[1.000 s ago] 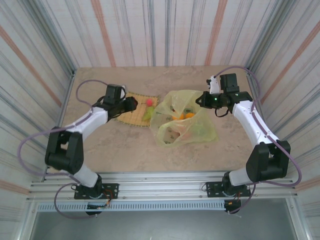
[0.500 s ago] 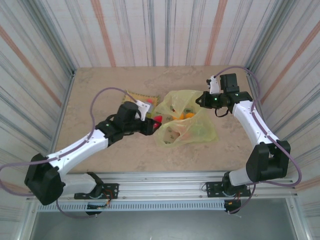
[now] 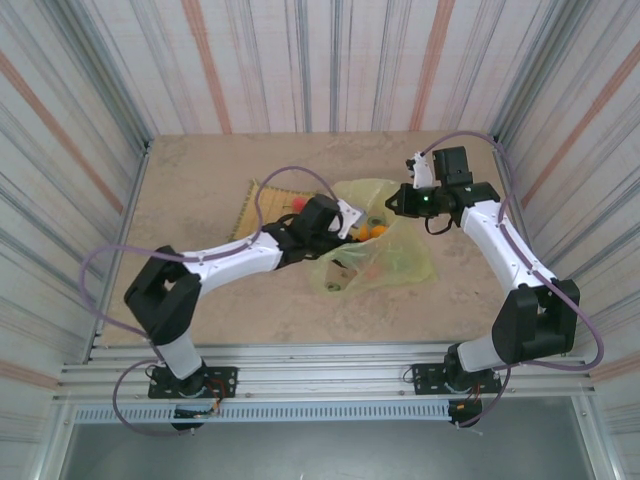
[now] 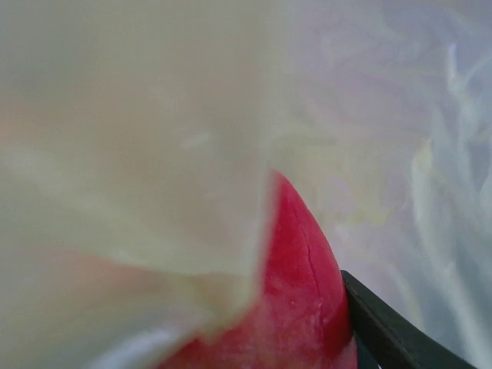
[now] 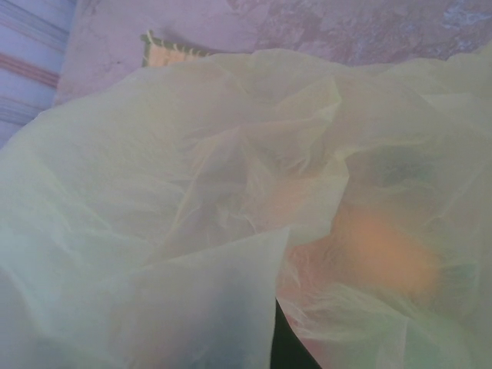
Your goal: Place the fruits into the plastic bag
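Snugly in left end effector (image 3: 349,223), fruit (image 4: 301,304)

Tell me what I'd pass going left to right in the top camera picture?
woven mat, left gripper holding a red fruit, orange fruit inside the plastic bag, right gripper pinching its rim

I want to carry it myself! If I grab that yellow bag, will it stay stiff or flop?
Probably flop: the plastic bag is thin, crumpled film, sagging around the fruits inside. It is likely light itself, though the fruits add weight. It might tear easily, being thin enough to see through.
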Controlling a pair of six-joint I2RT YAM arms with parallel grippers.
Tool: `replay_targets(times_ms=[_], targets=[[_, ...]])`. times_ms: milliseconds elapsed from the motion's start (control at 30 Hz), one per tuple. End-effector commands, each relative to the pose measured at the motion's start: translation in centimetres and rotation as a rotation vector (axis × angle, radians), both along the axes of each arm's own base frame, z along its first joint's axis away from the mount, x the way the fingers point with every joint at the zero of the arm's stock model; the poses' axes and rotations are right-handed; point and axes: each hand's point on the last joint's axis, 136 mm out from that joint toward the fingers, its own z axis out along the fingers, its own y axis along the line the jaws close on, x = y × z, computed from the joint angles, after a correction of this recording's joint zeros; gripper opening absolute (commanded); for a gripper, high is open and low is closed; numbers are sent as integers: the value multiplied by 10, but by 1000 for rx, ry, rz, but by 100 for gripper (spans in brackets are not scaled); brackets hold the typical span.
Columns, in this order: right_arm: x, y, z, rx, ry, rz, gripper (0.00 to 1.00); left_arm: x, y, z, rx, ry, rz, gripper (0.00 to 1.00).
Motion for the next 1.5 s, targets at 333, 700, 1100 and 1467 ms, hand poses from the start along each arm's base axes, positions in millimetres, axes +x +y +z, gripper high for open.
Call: replay_targets(times_ms=[333,700,1100,1467], targets=[[6,2,6,20,3,-32,0,27,-69,-11,-157,42,107,61],[4,-2,0,4,10,-37,0,28,-74,-28,-133,65,97,64],[4,-8,1,-2,6,-45,0,26,-65,-22,-100,15,89,74],[2,-15,1,-7,3,-54,0,21,-45,-5,-103,-20,70,82]])
